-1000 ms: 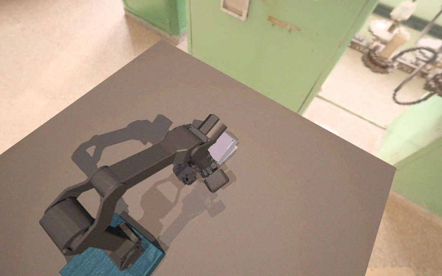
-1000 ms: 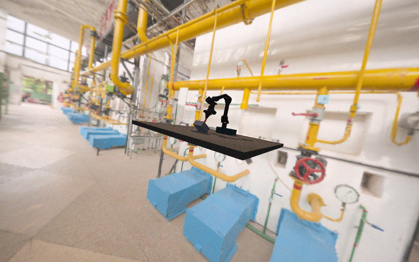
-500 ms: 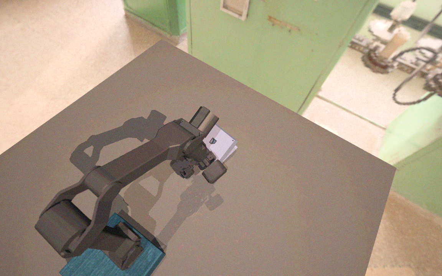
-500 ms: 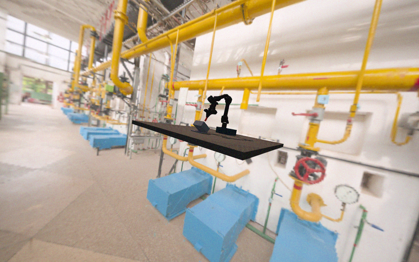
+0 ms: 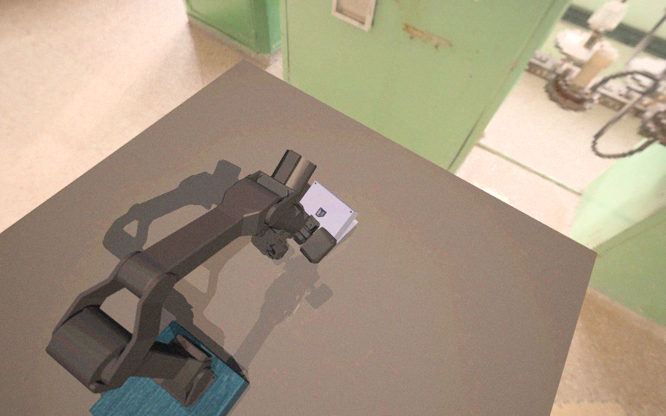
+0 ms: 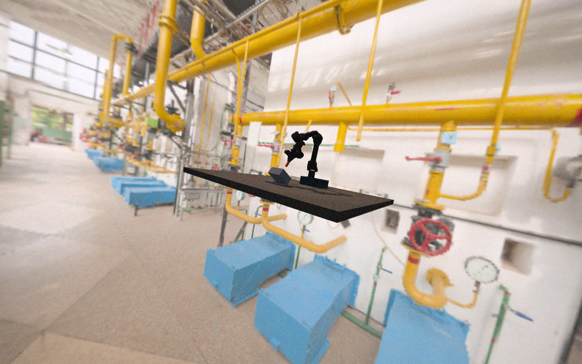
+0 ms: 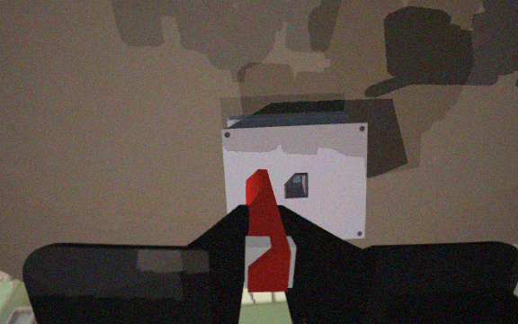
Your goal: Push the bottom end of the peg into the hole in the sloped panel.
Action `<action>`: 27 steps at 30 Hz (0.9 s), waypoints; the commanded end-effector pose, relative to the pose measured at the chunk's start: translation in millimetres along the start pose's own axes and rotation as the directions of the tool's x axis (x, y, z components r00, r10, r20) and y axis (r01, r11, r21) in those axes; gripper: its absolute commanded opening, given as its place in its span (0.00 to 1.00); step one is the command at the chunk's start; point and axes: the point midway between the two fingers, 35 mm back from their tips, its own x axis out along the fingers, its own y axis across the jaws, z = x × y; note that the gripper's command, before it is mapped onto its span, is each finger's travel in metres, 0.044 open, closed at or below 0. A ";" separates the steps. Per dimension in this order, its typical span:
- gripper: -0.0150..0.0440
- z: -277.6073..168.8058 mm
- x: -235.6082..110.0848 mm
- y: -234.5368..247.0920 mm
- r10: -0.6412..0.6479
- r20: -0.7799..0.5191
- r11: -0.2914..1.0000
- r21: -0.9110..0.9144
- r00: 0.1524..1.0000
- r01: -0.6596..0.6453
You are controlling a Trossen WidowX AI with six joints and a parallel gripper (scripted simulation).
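The red peg has flat sides and one cut corner. My gripper is shut on it and holds it tilted, in the air above the panel. The pale sloped panel has one dark hole, squarish with its upper-left corner cut in the wrist view. There, the peg's far end appears left of the hole, over the panel face, outside the hole. In the top view the arm hides the peg and part of the panel.
The brown table carries the panel and the teal base of the arm. Arm shadows lie on the table around the panel. Small dark screws mark the panel's visible corners in the wrist view.
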 end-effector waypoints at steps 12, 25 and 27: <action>0.25 -9.2 -7.5 -22.7 -0.032 -0.075 0.998 -0.057 0.997 0.028; 0.25 -14.4 11.1 -28.0 -0.039 -0.088 0.997 -0.066 0.995 0.033; 0.25 -15.1 14.3 -28.9 -0.040 -0.090 0.997 -0.068 0.995 0.034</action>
